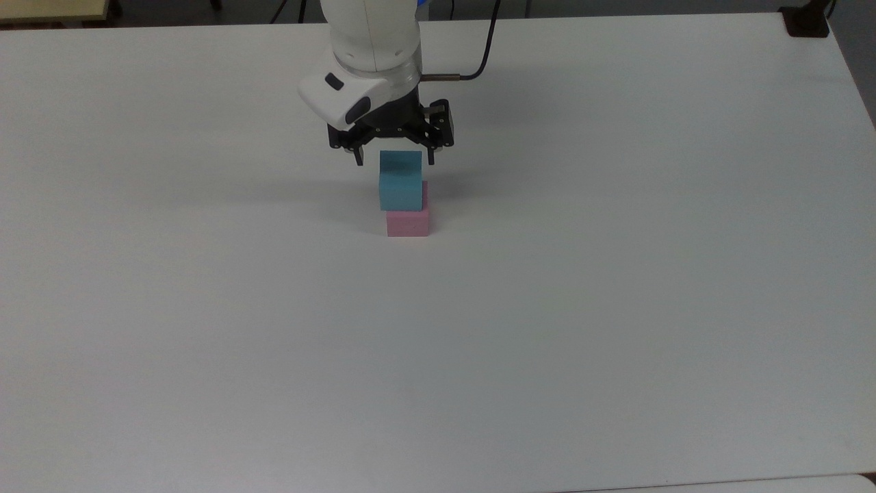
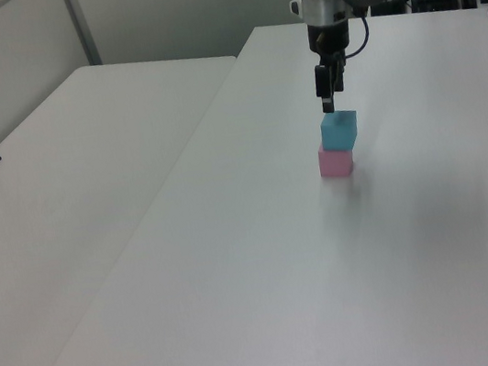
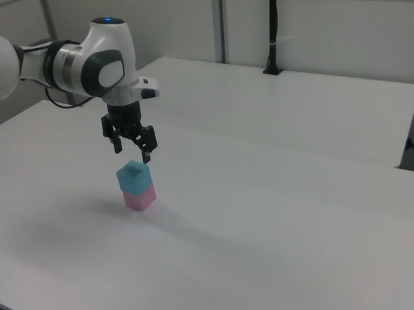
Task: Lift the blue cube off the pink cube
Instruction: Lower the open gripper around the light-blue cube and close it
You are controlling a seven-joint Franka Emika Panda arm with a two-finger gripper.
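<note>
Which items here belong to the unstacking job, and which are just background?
Job: blue cube stacked on the pink cube; open end effector just above them.
Background: white table, second table, black post.

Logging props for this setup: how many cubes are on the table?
2: the blue cube sits stacked on the pink cube mid-table, under the open pincer.
</note>
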